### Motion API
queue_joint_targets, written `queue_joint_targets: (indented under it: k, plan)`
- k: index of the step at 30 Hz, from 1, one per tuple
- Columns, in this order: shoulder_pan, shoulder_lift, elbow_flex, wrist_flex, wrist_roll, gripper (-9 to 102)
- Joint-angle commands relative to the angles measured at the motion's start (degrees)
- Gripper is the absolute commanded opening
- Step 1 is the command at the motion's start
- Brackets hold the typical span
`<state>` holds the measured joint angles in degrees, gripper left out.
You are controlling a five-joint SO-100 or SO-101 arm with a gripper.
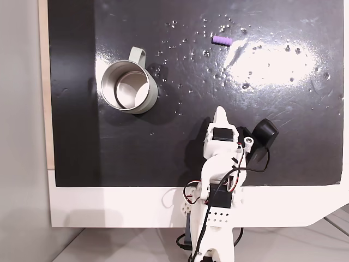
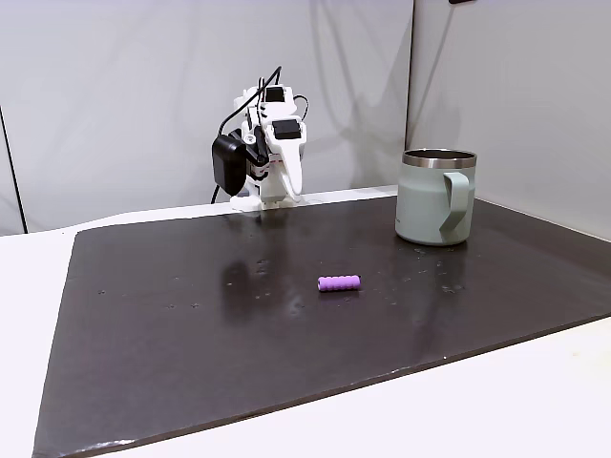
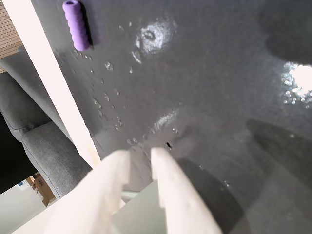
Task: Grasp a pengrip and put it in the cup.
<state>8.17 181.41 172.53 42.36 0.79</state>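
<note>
In a fixed view, the pengrip (image 1: 222, 40) lies at two o'clock from the cup (image 1: 130, 87), well apart, on the worktop (image 1: 163, 158); the arm (image 1: 221, 164) sits at four to five.

A plain room at home, set up for robot trials

A white counter (image 1: 109, 207) bearing a black mat (image 2: 191, 315) stands against bare grey walls (image 2: 115, 95); in the wrist view a grey upholstered sofa (image 3: 44, 151) sits just beyond the counter's edge, over wooden flooring (image 3: 7, 24).
</note>
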Motion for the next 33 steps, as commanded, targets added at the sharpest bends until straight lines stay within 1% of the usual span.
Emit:
queue_joint_targets:
  k: [1,16,19,21,24,27,33]
  plan:
    - [-0.26,0.7,-0.35,0.18,-1.49,0]
    - [-0.26,0.7,-0.79,-0.53,-0.53,0]
    - [0.18,0.7,-6.06,-0.53,2.02,0]
    - [-1.93,-0.18,-9.93,-0.53,1.85,0]
    - [-5.45,-6.59,-16.61,-1.41,2.02,0]
    - [-7.38,-17.05,-24.96,-2.72,3.43,0]
    - [-8.0,-39.73,-44.21,-2.72,6.59,0]
